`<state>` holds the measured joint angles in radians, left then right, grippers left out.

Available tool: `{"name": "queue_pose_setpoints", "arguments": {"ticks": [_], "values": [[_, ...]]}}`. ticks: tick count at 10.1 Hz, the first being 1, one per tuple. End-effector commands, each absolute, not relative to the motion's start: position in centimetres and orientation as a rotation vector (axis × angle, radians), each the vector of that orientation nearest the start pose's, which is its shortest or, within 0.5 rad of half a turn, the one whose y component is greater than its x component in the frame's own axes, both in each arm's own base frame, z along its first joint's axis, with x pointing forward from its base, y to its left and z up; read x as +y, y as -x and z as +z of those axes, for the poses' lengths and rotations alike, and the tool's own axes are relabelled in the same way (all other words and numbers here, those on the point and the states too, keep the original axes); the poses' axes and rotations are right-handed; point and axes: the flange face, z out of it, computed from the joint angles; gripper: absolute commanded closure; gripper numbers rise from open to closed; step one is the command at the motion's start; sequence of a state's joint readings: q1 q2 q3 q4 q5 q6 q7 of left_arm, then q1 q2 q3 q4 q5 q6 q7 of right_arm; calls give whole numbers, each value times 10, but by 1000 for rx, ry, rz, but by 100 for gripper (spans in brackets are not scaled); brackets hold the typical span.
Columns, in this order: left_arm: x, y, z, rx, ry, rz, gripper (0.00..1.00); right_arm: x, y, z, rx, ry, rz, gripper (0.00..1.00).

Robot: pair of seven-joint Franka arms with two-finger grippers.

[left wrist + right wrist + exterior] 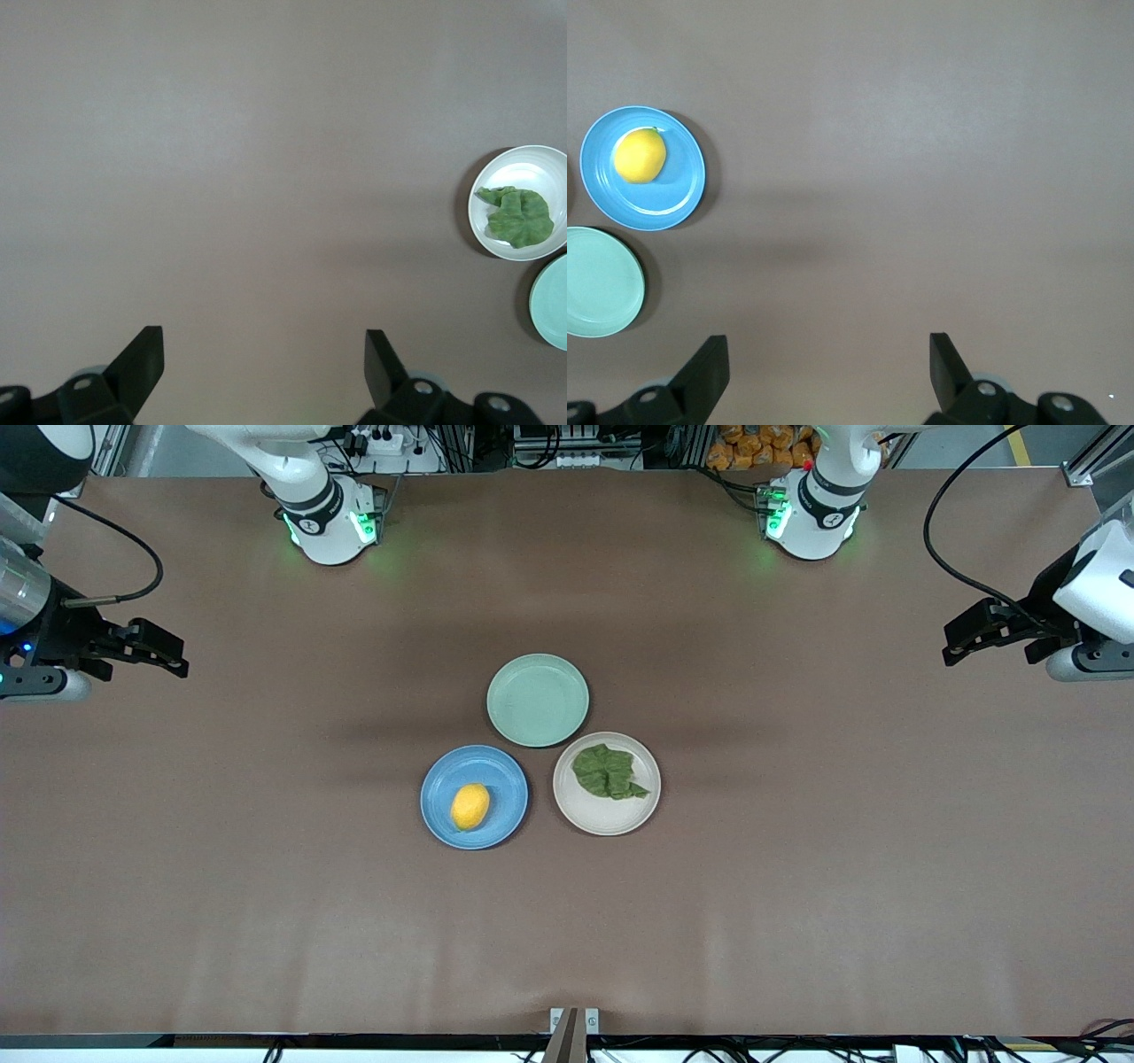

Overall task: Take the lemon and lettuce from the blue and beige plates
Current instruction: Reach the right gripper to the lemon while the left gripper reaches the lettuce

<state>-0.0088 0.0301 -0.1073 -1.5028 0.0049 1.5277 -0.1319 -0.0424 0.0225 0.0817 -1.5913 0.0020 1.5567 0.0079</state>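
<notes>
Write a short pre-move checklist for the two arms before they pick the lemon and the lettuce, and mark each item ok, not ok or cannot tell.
1. Lemon lies on the blue plate, uncovered: ok.
2. Lettuce lies on the beige plate, uncovered: ok.
3. Right gripper has its jaws open, holding nothing, over bare table at the right arm's end: ok.
4. Left gripper has its jaws open, holding nothing, over bare table at the left arm's end: ok.
5. Mint-green plate holds nothing, farther from the front camera than both targets: ok.
6. Whether the plates will stay put during a pick: cannot tell.
</notes>
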Motion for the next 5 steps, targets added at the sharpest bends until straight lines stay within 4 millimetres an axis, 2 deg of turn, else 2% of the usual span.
{"name": "queue_pose_setpoints", "arguments": {"ticks": [1, 3, 5], "values": [[-64, -557, 638, 20, 3125, 6, 0, 22, -552, 603, -45, 3127, 87, 0], [-70, -564, 625, 26, 3133, 36, 0, 22, -552, 604, -38, 3128, 87, 0], [-99, -582, 604, 95, 3149, -4, 0, 30, -556, 597, 31, 3118, 98, 0]]}}
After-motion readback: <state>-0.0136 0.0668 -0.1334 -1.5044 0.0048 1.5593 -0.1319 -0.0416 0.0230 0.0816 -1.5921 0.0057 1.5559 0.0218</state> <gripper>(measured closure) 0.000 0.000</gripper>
